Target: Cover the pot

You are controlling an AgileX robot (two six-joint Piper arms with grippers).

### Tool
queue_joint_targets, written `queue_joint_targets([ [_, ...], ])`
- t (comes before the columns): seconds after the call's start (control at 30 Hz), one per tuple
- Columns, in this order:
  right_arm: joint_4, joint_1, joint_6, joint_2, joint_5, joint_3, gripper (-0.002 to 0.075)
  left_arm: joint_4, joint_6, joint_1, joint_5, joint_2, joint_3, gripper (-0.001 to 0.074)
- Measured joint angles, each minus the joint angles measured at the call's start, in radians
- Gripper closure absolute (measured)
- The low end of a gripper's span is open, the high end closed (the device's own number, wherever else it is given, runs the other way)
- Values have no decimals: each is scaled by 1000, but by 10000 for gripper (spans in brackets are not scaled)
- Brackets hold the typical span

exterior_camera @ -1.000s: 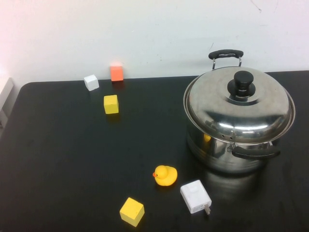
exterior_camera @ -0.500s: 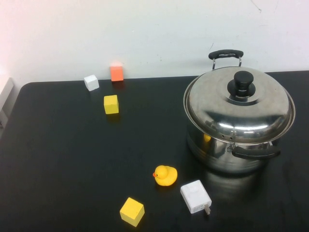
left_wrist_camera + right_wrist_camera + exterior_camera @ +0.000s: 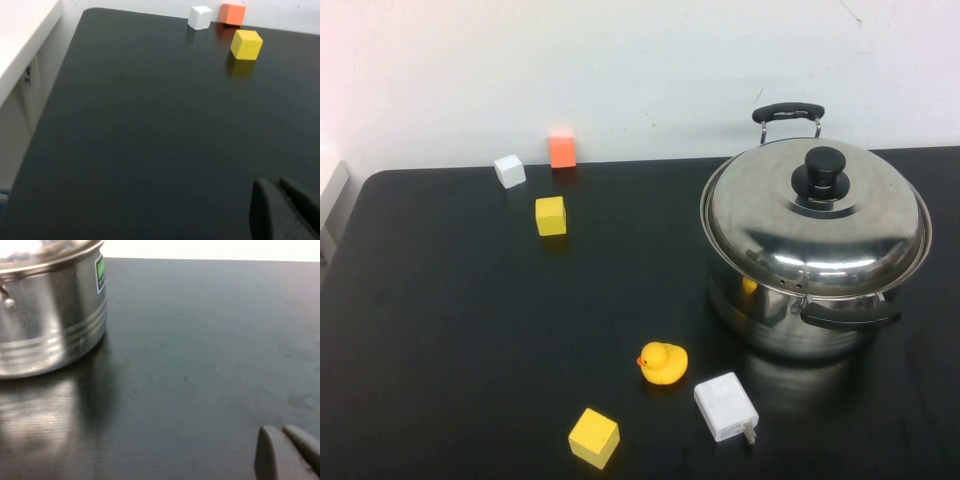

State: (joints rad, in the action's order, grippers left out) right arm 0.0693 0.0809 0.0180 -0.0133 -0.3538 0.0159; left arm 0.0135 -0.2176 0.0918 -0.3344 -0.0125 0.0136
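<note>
The pot (image 3: 790, 310) stands at the right side of the black table (image 3: 470, 300), its domed lid (image 3: 815, 225) seated on it, slightly askew, knob up. A duck (image 3: 662, 363), a white adapter (image 3: 725, 407) and a yellow cube (image 3: 593, 437) lie near its front left; 3 more cubes, white (image 3: 509, 170), orange (image 3: 561, 150) and yellow (image 3: 550, 215), sit toward the far edge. The left gripper (image 3: 285, 210) hangs over bare table, fingers together and empty. The right gripper (image 3: 287, 452) hangs well above the table beside the pot, fingers likewise closed, touching nothing.
</note>
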Motion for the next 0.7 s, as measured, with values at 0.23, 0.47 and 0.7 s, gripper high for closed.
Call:
queue_joint_targets([
  [0.23, 0, 0, 0, 0, 0, 0, 728, 0, 31, 0, 0, 0, 0, 736],
  [0.47, 0, 0, 0, 0, 0, 0, 728, 0, 35, 0, 0, 0, 0, 736],
  [0.7, 0, 0, 0, 0, 0, 0, 728, 0, 37, 0, 0, 0, 0, 736],
])
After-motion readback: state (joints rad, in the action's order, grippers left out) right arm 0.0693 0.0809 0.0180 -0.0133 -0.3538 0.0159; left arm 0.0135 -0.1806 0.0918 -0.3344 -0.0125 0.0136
